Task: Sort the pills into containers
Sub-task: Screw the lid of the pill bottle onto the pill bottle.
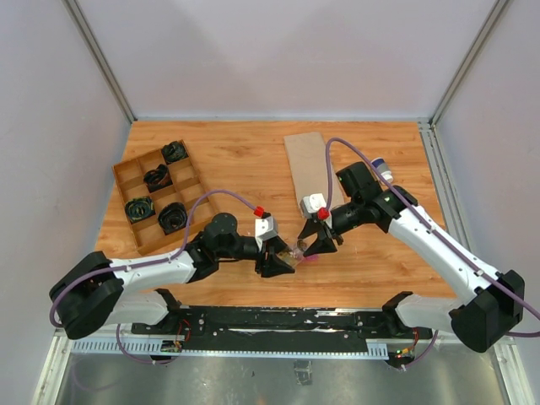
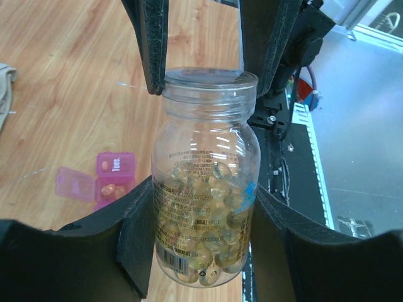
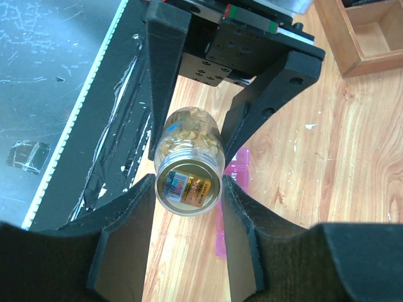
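A clear bottle (image 2: 204, 157) full of yellowish softgel pills hangs well above the table. My left gripper (image 2: 204, 214) is shut on its body. My right gripper (image 3: 189, 192) is shut on the bottle's threaded mouth (image 3: 189, 182), which has a printed foil seal across it. Its fingers (image 2: 154, 50) flank the neck in the left wrist view. From above, both grippers (image 1: 277, 260) (image 1: 321, 243) meet at the bottle (image 1: 295, 250) near the table's front middle. The magenta containers (image 2: 110, 179) lie on the wood beside and under the bottle. One lid is flipped open, and orange pills (image 2: 112, 189) show in one compartment.
A wooden divided tray (image 1: 126, 175) with black items (image 1: 157, 177) sits at the left. A cardboard sheet (image 1: 305, 160) lies at the back middle. A small white and blue object (image 1: 383, 169) is beside the right arm. The black base rail (image 1: 278, 321) runs along the near edge.
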Available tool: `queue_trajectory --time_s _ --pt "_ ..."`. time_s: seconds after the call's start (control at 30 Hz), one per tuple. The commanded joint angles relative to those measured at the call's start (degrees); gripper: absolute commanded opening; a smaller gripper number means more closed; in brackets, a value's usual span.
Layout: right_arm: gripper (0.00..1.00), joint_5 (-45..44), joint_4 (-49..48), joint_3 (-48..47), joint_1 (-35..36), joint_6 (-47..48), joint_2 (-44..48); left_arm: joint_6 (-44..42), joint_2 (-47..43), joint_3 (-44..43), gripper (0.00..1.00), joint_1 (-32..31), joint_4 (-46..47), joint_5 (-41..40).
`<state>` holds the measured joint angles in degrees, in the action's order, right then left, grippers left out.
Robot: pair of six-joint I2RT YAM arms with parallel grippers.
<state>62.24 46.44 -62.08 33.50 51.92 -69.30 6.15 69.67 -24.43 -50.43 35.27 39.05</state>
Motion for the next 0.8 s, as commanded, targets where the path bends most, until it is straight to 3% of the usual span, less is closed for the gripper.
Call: queue_trajectory --time_s 0.0,0.27,0.6,0.77 --pt "0.41 -2.8 -3.2 -1.1 1.4 -6.3 -1.0 -0.8 -4.0 -0.1 0.0 -0.1 4.9 -4.8" --pt "0.4 -3.9 -9.5 -0.2 1.4 -17.1 -1.8 0.2 -9.1 2.9 0.0 -0.1 10.5 -10.6" --pt "0.38 -3.8 -10.1 -2.2 1.4 -26.7 -5.0 -1.6 -6.3 0.9 0.0 -0.2 6.0 -13.9" --pt "0.37 -11.1 -15.5 -1.1 1.4 -39.4 -6.8 -2.3 -6.6 1.0 0.0 -0.2 5.0 -20.7"
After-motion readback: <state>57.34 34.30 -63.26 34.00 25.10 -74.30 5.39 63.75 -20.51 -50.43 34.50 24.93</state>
